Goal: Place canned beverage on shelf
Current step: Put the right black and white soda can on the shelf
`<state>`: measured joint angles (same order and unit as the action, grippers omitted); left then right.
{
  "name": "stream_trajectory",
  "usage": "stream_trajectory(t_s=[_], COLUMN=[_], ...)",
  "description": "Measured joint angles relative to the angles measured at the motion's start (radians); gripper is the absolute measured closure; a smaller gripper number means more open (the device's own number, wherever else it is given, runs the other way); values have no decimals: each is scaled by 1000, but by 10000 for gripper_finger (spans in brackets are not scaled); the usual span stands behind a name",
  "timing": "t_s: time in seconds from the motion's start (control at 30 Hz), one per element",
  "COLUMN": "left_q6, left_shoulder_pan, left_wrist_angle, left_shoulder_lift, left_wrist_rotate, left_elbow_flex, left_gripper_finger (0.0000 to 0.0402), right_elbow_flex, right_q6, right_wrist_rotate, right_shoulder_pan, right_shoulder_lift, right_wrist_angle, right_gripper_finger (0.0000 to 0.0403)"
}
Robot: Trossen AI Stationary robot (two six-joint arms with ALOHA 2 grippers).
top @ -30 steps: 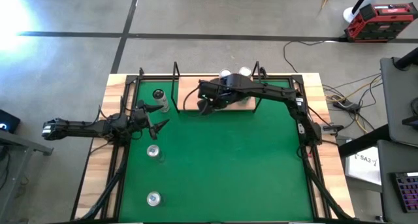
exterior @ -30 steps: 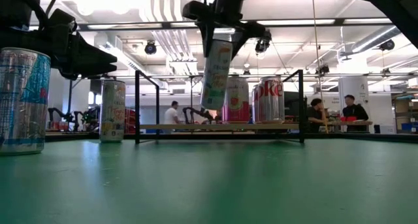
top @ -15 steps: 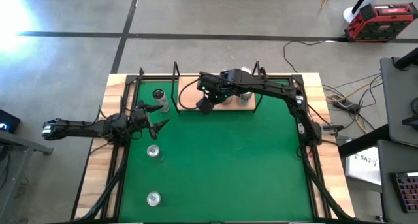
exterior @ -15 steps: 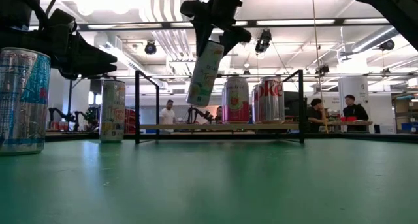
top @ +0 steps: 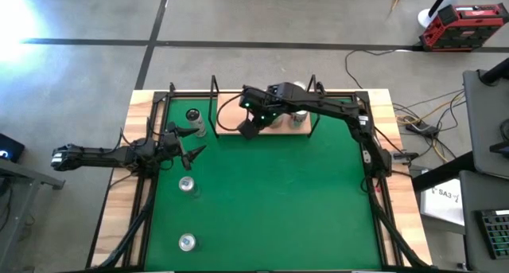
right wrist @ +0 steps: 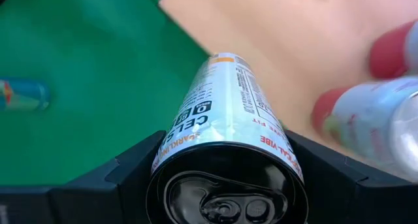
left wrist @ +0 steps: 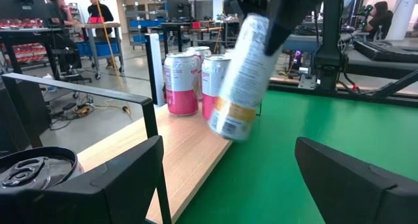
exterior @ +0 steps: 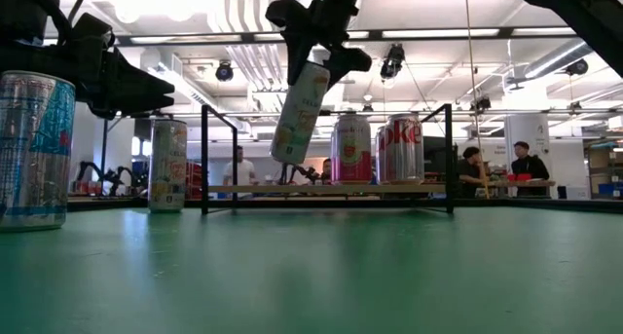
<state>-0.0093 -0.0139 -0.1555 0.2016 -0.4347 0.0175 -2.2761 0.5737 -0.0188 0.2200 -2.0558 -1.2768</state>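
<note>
Gripping the can (exterior: 300, 113) by its top, my right gripper (top: 256, 112) holds it tilted in the air over the shelf's (top: 231, 123) front edge; at least three cans (exterior: 352, 150) stand on the board behind. My left gripper (top: 189, 142), fingers spread, waits near the table's left edge.

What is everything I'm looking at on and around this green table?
Held can: one, white, tilted in the air at the shelf's edge.
Shelf: one, light wood with black rods, far side of the table.
Shelf cans: at least three, pink and silver-red, upright on the shelf.
Mat cans: three, two silver-topped and one black-topped, upright on the left of the mat.
Table: one, green mat, wooden border.
People: a few, far behind.
Right gripper: fingers shut on the held can.
Left gripper: fingers open, near the left edge.
</note>
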Motion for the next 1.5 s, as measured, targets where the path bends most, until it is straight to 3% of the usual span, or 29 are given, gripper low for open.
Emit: stream_trajectory(t_s=[0.4, 1.5], left_q6=[0, 0], left_shoulder_pan=[0, 0], left_wrist_angle=[0, 0], left_shoulder_lift=[0, 0], left_wrist_rotate=[0, 0], left_elbow_flex=[0, 0], left_gripper_finger=[70, 70], right_elbow_flex=[-10, 0], right_q6=[12, 4], right_wrist_rotate=[77, 67], right_shoulder_pan=[-25, -63], right_shoulder_lift=[-122, -153], right_wrist_angle=[-7, -10], right_gripper_finger=[129, 129])
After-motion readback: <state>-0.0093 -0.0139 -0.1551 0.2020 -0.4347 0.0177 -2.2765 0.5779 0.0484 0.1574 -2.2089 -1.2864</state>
